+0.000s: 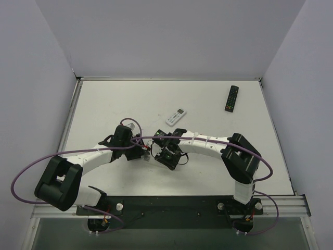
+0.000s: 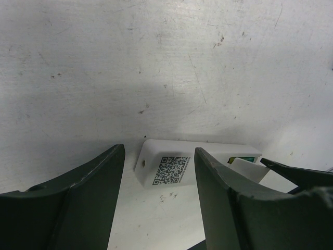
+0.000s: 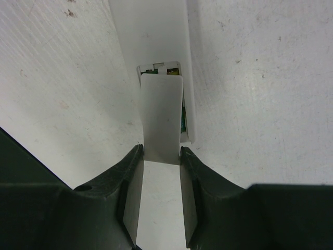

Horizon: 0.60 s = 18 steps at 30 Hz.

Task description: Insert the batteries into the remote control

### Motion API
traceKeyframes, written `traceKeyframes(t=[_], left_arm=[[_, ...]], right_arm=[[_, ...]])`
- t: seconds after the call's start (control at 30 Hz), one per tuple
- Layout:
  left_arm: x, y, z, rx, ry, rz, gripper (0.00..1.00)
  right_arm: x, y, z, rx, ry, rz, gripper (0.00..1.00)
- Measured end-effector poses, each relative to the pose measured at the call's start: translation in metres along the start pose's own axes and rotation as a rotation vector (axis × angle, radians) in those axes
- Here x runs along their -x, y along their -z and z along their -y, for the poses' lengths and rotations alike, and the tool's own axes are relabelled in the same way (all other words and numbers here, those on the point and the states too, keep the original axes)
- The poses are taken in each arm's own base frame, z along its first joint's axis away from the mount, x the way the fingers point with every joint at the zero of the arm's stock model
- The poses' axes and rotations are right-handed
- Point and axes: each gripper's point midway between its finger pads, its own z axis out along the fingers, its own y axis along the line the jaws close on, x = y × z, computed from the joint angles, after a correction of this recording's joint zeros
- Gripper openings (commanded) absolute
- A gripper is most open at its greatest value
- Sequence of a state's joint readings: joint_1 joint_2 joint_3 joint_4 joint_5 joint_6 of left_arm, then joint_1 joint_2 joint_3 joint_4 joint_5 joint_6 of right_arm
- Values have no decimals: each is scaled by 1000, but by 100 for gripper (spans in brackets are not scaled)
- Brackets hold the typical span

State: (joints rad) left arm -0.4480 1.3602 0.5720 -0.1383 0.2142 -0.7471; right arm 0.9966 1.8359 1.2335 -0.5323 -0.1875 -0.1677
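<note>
The remote control (image 3: 151,31) lies back-up on the white table, its battery bay open at the near end. Slivers of the green batteries (image 3: 182,125) show in the bay beside a white cover plate (image 3: 162,114). My right gripper (image 3: 162,153) is shut on that plate's near edge and holds it slanted over the bay. In the left wrist view the remote control (image 2: 171,164) shows a QR label, with a green battery (image 2: 244,160) just visible. My left gripper (image 2: 158,156) is part shut around the labelled end, most likely holding it. Both grippers meet mid-table, left gripper (image 1: 141,151), right gripper (image 1: 158,152).
A wider white remote with a display (image 1: 175,116) lies just beyond the two grippers. A black remote (image 1: 232,98) rests at the back right. Walls close the table (image 1: 104,104) in on the left, back and right.
</note>
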Motion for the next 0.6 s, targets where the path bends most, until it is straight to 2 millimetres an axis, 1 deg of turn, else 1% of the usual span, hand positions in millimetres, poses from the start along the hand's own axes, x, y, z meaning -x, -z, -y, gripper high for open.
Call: traceKeyframes(t=[0.07, 0.13, 0.23, 0.3, 0.6], left_arm=[[0, 0, 0, 0, 0, 0, 66], [0, 0, 0, 0, 0, -1, 66], [0, 0, 0, 1, 1, -2, 66], [0, 0, 0, 0, 1, -3, 66], [-1, 0, 0, -1, 0, -4, 66]], right_arm=[[0, 0, 0, 0, 3, -1, 20], [0, -1, 0, 0, 9, -2, 22], [-1, -2, 1, 1, 17, -6, 22], [-1, -2, 1, 2, 20, -6, 24], [-1, -2, 2, 1, 36, -7, 26]])
